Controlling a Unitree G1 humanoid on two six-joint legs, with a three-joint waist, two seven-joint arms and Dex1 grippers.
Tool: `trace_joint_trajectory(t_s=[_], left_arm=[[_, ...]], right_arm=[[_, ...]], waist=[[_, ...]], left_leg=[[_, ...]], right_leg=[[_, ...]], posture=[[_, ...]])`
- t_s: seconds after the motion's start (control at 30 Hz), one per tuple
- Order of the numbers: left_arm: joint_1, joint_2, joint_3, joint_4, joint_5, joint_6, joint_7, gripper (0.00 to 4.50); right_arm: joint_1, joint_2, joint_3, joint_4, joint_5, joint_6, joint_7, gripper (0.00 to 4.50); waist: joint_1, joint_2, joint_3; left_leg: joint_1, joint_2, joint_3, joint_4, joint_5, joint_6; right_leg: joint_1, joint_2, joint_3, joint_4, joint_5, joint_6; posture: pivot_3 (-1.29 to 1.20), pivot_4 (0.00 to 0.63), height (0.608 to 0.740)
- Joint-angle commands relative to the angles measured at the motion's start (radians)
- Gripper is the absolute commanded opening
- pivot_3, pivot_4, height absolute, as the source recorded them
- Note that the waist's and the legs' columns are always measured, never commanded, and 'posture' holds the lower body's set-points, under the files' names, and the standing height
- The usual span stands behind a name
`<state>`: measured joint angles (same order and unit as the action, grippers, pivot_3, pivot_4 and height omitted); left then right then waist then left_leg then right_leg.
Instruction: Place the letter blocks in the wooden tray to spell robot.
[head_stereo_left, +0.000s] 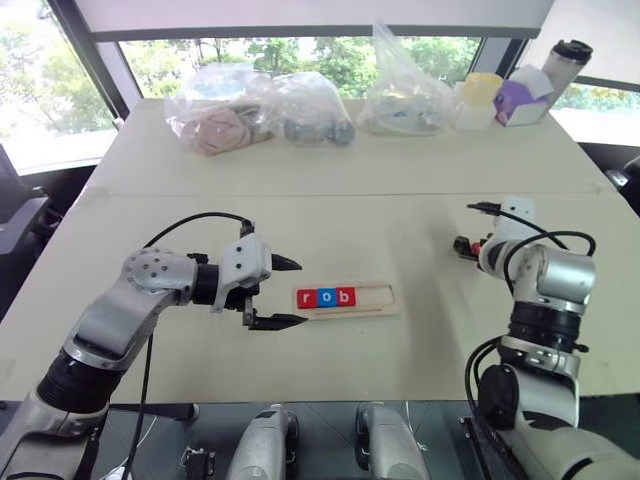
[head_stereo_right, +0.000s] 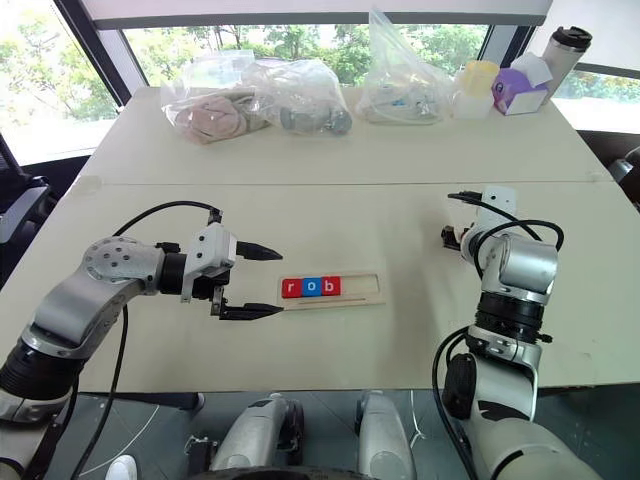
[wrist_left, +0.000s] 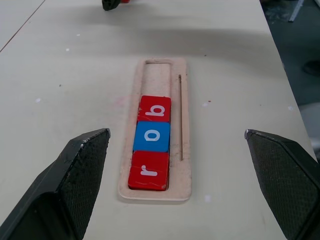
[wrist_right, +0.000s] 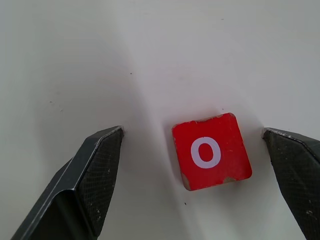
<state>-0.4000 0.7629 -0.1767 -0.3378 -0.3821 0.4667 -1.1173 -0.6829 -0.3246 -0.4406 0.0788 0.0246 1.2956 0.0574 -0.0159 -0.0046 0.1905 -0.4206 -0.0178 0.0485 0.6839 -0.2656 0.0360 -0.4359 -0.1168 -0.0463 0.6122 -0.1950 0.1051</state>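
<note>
One red o block (wrist_right: 211, 157) between right gripper (wrist_right: 195, 185) fingers.

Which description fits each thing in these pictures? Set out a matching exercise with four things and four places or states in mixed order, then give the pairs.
Things:
1. r block
2. blue o block
3. red o block
4. left claw

Descriptions:
A. lying flat on the bare table, between the open fingers of the right claw
B. first at one end of the wooden tray
C. open, beside the filled end of the tray, holding nothing
D. in the tray, between two red blocks

Pairs: 1-B, 2-D, 3-A, 4-C
</note>
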Motion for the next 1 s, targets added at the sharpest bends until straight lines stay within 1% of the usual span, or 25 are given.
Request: trace_joint_trajectory(t_s=[0.03, 0.17, 0.3, 0.33, 0.37, 0.4, 0.53, 0.57, 0.67, 0.77, 0.93, 1.0], left_arm=[[-0.011, 0.003, 0.014, -0.029, -0.001, -0.012, 0.0, 4.5], [-0.012, 0.0, 0.012, -0.028, 0.002, -0.014, 0.004, 4.5], [-0.017, -0.003, 0.007, -0.02, 0.007, -0.021, 0.002, 4.5], [-0.019, -0.004, 0.005, -0.019, 0.01, -0.024, 0.002, 4.5], [-0.02, -0.005, 0.003, -0.018, 0.011, -0.025, 0.001, 4.5], [-0.022, -0.006, 0.002, -0.016, 0.012, -0.026, 0.001, 4.5], [-0.026, -0.008, 0.001, -0.012, 0.012, -0.029, -0.002, 4.5], [-0.026, -0.007, 0.002, -0.011, 0.011, -0.029, -0.003, 4.5], [-0.026, -0.008, 0.002, -0.011, 0.011, -0.029, -0.004, 4.5], [-0.025, -0.008, 0.002, -0.013, 0.012, -0.027, -0.001, 4.5], [-0.018, -0.005, 0.007, -0.013, 0.012, -0.03, -0.002, 4.5], [-0.013, -0.003, 0.007, -0.014, 0.014, -0.032, -0.003, 4.5]], right_arm=[[0.045, -0.026, 0.019, -0.038, 0.029, 0.063, 0.03, 4.47], [0.101, -0.051, 0.025, -0.092, 0.051, 0.101, 0.054, 4.47], [0.124, -0.066, 0.025, -0.096, 0.069, 0.102, 0.068, 4.47], [0.127, -0.07, 0.029, -0.093, 0.075, 0.097, 0.075, 3.96], [0.129, -0.076, 0.036, -0.088, 0.082, 0.088, 0.085, 3.74], [0.127, -0.08, 0.038, -0.081, 0.088, 0.082, 0.091, 3.18], [0.129, -0.111, 0.069, -0.052, 0.107, 0.038, 0.131, 1.22], [0.128, -0.119, 0.073, -0.04, 0.111, 0.027, 0.141, 1.09], [0.13, -0.136, 0.084, -0.023, 0.122, 0.011, 0.157, 1.1], [0.15, -0.133, 0.094, -0.103, 0.144, 0.06, 0.166, 1.1], [0.148, -0.059, 0.066, -0.349, 0.189, 0.288, 0.162, 1.1], [0.253, -0.016, 0.099, -0.562, 0.284, 0.315, 0.147, 1.1]], waist=[[0.002, 0.0, 0.0], [0.004, 0.0, 0.0], [0.004, -0.001, -0.001], [0.004, -0.001, -0.001], [0.004, -0.002, -0.001], [0.004, -0.002, -0.001], [0.003, -0.002, -0.001], [0.002, -0.003, -0.002], [0.001, -0.003, -0.002], [0.002, -0.003, -0.002], [0.0, -0.003, -0.002], [0.003, -0.003, -0.002]], left_leg=[[0.0, 0.0, 0.0, 0.0, 0.0, 0.0], [0.0, 0.0, -0.001, 0.0, 0.0, 0.0], [0.0, 0.0, -0.001, 0.0, 0.0, 0.0], [0.0, 0.0, -0.001, 0.0, 0.0, 0.0], [0.0, 0.0, -0.001, 0.0, 0.0, 0.0], [0.0, 0.0, -0.001, 0.0, 0.0, 0.0], [0.0, 0.0, -0.001, 0.0, 0.0, 0.0], [0.0, 0.0, -0.001, 0.0, 0.0, 0.0], [0.0, 0.0, -0.001, 0.0, 0.0, 0.0], [0.001, 0.001, -0.001, 0.0, 0.0, 0.0], [-0.001, 0.002, -0.001, -0.001, 0.0, 0.0], [-0.002, 0.002, 0.0, -0.001, 0.0, 0.0]], right_leg=[[0.0, 0.0, 0.0, 0.0, 0.0, 0.0], [0.0, 0.0, 0.0, 0.0, 0.0, 0.001], [0.001, 0.0, 0.0, -0.001, -0.001, 0.0], [0.001, 0.0, 0.0, -0.001, -0.001, 0.0], [0.001, 0.0, 0.0, -0.001, -0.001, 0.0], [0.001, 0.0, 0.0, -0.001, -0.001, 0.0], [0.001, 0.0, 0.0, -0.002, -0.001, 0.0], [0.001, 0.0, 0.0, -0.002, -0.001, 0.0], [0.001, 0.0, 0.0, -0.002, -0.001, 0.0], [0.001, 0.0, 0.0, -0.002, -0.001, 0.0], [-0.001, 0.0, 0.0, -0.002, -0.001, 0.0], [-0.003, 0.0, 0.0, -0.001, -0.001, 0.0]], posture=[[0.0, 0.15, 0.74], [0.0, 0.15, 0.74], [0.0, 0.15, 0.74], [0.0, 0.15, 0.74], [0.0, 0.15, 0.74], [0.0, 0.15, 0.74], [0.0, 0.15, 0.74], [0.0, 0.15, 0.74], [0.0, 0.15, 0.74], [0.0, 0.15, 0.74], [0.0, 0.15, 0.74], [0.0, 0.15, 0.74]])
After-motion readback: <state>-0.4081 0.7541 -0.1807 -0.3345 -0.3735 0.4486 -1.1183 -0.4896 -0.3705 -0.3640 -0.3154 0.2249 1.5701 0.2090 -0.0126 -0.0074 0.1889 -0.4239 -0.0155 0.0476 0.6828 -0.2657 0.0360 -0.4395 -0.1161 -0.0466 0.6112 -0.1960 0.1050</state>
